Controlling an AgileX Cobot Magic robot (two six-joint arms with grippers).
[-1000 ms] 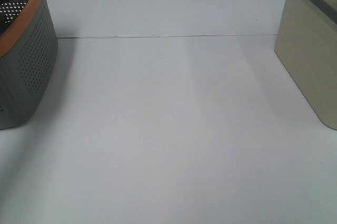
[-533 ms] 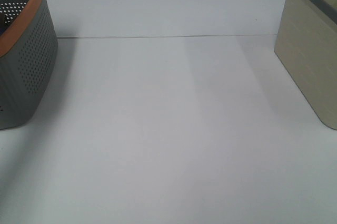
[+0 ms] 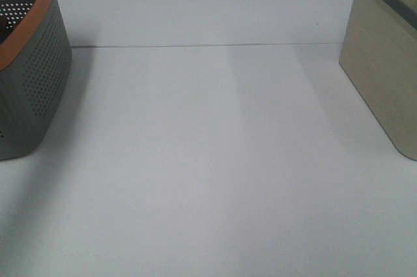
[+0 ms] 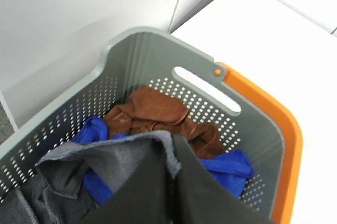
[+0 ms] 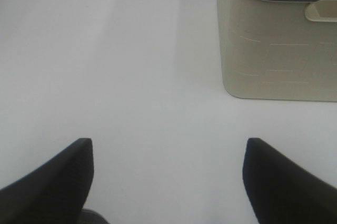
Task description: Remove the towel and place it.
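Seen in the left wrist view, the towel, a dark grey terry cloth, lies in the grey basket with the orange rim. One fold of it is drawn up to the tips of my left gripper, which is shut on it. In the exterior high view that basket stands at the left edge, and neither gripper shows there. My right gripper hangs open over bare white table with nothing between its fingers.
A brown cloth and a blue cloth also lie in the grey basket. A beige basket with a dark rim stands at the right of the table; the right wrist view shows this beige basket beyond the open fingers.
In the exterior high view only a small dark shape at the left edge, by the grey basket's handle, has risen out of view. The table and both baskets stay put.
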